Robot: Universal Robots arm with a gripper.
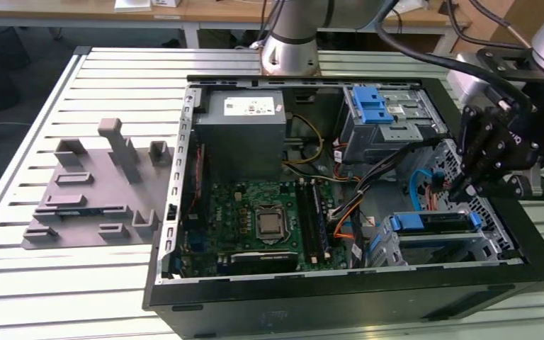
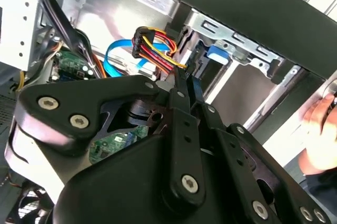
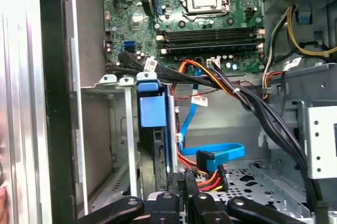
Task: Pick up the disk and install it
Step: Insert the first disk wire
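Disk (image 1: pixel 430 222) sits in the drive cage (image 1: pixel 494 244) at the corner of the open computer case (image 1: pixel 348 294), on the exterior view's right. Its blue carrier frame faces up and the drive body is down in the slot. The gripper (image 1: pixel 465 190) hangs just above the cage, slightly off the disk toward the back of the case, not touching it as far as I can tell. The grey holder plate (image 1: pixel 97 198) lies on the slatted table (image 1: pixel 26 283), well apart on the exterior view's left. The motherboard (image 1: pixel 263 219) lies in the middle of the case floor, and a bright blue latch (image 1: pixel 376 106) sits on the upper bay.

Second wrist view: the gripper (image 2: pixel 184 79) has its fingertips together with nothing between them. Its tip is next to a yellow-red-black cable bundle (image 2: pixel 152 45). Beyond that are the cage rails and a bit of blue frame (image 2: pixel 218 52). A person's hand (image 2: pixel 318 129) is at the case edge.

First wrist view: the disk (image 3: pixel 152 109) stands edge-on in the cage slot with its blue tab on top, between the cage's metal uprights. The gripper (image 3: pixel 182 187) is pressed together, close beside the drive's lower edge and next to a blue flat cable (image 3: pixel 221 153). The motherboard (image 3: pixel 205 18) is behind.
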